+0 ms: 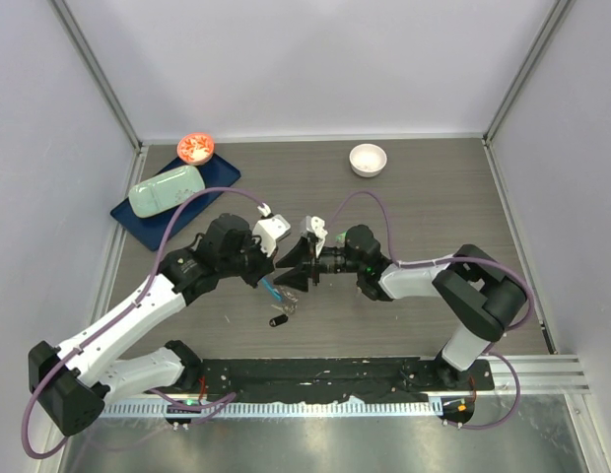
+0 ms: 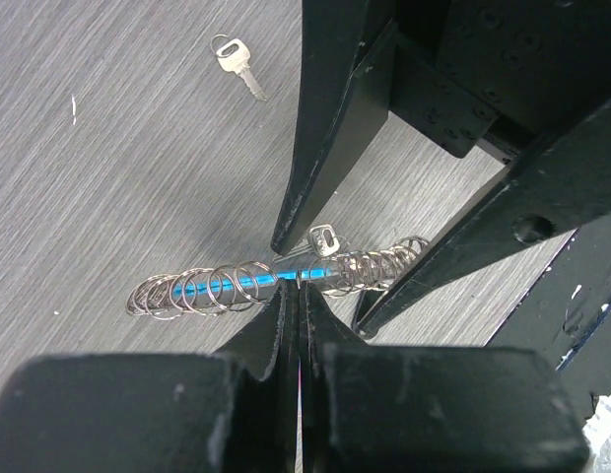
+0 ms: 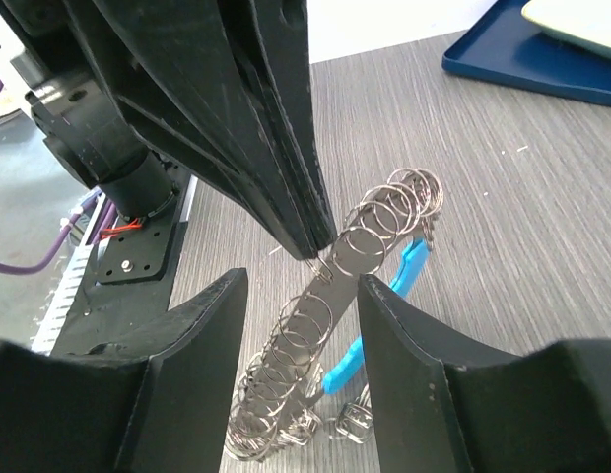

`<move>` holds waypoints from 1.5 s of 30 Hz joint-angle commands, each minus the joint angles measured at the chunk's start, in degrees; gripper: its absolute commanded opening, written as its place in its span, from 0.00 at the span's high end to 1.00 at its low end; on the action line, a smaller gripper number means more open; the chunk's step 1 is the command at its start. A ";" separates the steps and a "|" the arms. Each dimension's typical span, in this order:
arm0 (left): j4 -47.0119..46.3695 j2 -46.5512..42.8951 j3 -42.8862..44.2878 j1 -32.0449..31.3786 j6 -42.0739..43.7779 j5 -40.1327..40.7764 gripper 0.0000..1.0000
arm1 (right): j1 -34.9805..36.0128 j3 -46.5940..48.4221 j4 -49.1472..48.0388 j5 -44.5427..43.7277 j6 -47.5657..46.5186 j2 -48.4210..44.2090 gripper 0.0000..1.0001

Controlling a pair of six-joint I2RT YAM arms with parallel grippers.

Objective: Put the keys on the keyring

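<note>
The keyring [image 2: 202, 288] is a metal strip strung with several wire rings and a light-blue plastic strip [image 3: 379, 325]. It hangs tilted well above the table [image 1: 276, 289]. My left gripper [image 2: 299, 293] is shut on one of its rings at mid-length; its fingers [image 3: 286, 148] come in from above in the right wrist view. My right gripper [image 3: 301, 330] is open, its jaws standing either side of the keyring [image 3: 335, 286]. A small silver key [image 2: 323, 239] sits on the keyring. A plain silver key [image 2: 237, 59] lies loose on the table. A black-headed key [image 1: 278, 321] lies below the grippers.
A white round bowl [image 1: 368, 159] stands at the back right. A dark blue tray [image 1: 138, 214] at the back left holds a pale green box [image 1: 166, 190], with a red-and-white round thing [image 1: 196, 148] behind it. Both arms meet mid-table.
</note>
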State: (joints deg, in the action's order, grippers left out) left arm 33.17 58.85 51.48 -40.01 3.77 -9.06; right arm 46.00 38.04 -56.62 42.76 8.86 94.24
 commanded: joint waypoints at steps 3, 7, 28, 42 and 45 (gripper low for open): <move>-3.64 -1.72 0.28 0.11 0.97 -1.66 1.00 | -0.38 1.95 -7.01 2.76 0.45 2.53 0.46; -3.72 -1.81 0.20 0.19 0.89 -2.10 1.00 | -0.91 2.21 -10.95 3.82 2.64 4.64 0.48; -3.81 -2.33 0.20 0.19 0.63 -4.12 1.00 | -1.70 3.53 -17.82 9.09 8.27 8.86 0.80; -3.46 -5.58 -0.50 0.19 1.15 0.80 0.62 | -2.23 3.27 -8.00 8.92 2.33 4.12 0.99; -3.29 -7.17 -1.03 0.19 1.68 0.62 0.49 | -2.23 3.88 3.85 7.00 -3.48 -0.88 0.99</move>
State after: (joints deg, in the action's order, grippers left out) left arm 31.70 54.35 51.05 -39.97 4.25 -9.32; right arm 44.01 39.75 -62.70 51.51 13.45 100.55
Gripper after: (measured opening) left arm 0.462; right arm 0.036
